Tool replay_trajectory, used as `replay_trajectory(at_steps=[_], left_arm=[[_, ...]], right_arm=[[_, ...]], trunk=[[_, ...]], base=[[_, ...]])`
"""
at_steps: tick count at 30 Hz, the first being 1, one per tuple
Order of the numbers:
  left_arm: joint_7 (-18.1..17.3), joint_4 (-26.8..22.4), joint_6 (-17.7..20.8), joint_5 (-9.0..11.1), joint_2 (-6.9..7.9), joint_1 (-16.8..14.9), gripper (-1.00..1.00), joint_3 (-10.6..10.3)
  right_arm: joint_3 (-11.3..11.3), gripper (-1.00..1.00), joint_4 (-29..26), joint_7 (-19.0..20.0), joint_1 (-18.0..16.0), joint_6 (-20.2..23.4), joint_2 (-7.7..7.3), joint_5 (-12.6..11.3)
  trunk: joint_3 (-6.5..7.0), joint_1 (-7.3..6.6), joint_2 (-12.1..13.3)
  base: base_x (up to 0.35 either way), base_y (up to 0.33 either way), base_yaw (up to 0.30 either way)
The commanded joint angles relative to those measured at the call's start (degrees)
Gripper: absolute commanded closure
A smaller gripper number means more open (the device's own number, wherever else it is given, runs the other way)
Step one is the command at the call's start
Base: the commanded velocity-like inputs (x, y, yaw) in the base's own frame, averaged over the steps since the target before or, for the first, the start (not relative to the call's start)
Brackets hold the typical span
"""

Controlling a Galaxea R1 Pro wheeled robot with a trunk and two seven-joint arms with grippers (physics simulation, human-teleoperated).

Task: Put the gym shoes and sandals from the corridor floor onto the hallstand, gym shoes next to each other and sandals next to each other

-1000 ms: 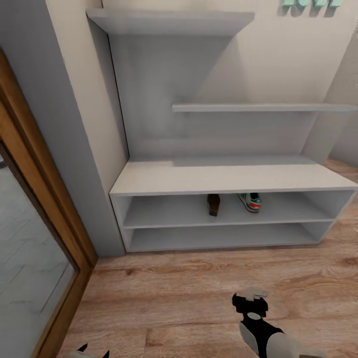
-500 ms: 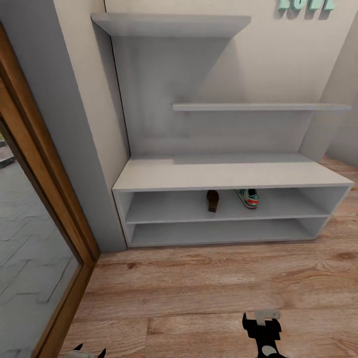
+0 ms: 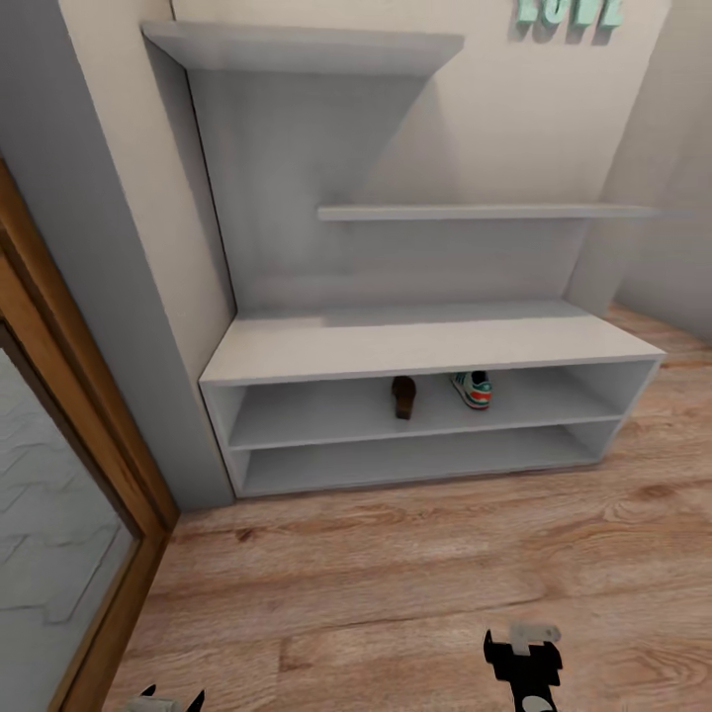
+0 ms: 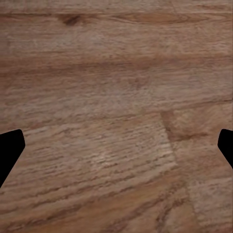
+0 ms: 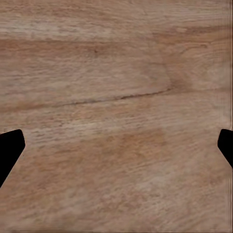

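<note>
The light grey hallstand stands against the wall under teal "LOVE" letters. On its bench's upper tier, one brown sandal lies beside one gym shoe, a small gap between them. The other sandal and the other gym shoe are out of view. My right gripper hangs low over the corridor floor. My left gripper just peeks in at the head view's lower edge. In both wrist views, the left gripper and the right gripper are open over bare planks.
A wooden door frame with a glass panel runs along the left, next to a grey wall pillar. Two staggered shelves sit above the bench. The lower tier holds nothing.
The camera has shifted, so the rack sits further left in the picture. My right gripper has dropped toward the picture's lower edge. The sandal and the gym shoe stay put on the tier.
</note>
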Motion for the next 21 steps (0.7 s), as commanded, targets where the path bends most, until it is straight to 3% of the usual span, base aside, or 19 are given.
replay_trajectory(at_steps=[1, 10, 17, 21], left_arm=[[-0.1, 0.0, -0.1, -0.3, -0.03, 0.0, -1.0, 0.5], [3.6, 0.4, -0.1, -0.2, -0.12, 0.0, -1.0, 0.5], [5.8, 3.0, -0.2, -0.4, -0.13, 0.0, -1.0, 0.6], [6.2, 3.4, -0.2, -0.3, -0.11, 0.0, -1.0, 0.6]], right_arm=[[-0.5, -1.0, 0.1, -0.2, 0.0, -0.2, -0.01, 0.6], [-0.8, -1.0, 0.0, -0.2, 0.3, -0.8, -0.4, -0.1], [-0.8, -1.0, 0.0, -0.3, 1.8, -3.5, -3.19, -1.2], [-0.8, -1.0, 0.0, -0.2, 2.3, -3.9, -3.76, -1.8]], trunk=[[-0.05, -0.01, 0.0], [-0.05, -0.01, 0.0], [-0.05, -0.01, 0.0], [-0.05, -0.01, 0.0]], base=[[0.0, 0.0, -0.27], [0.0, 0.0, -0.287], [0.0, 0.0, -0.298], [0.0, 0.0, -0.3]])
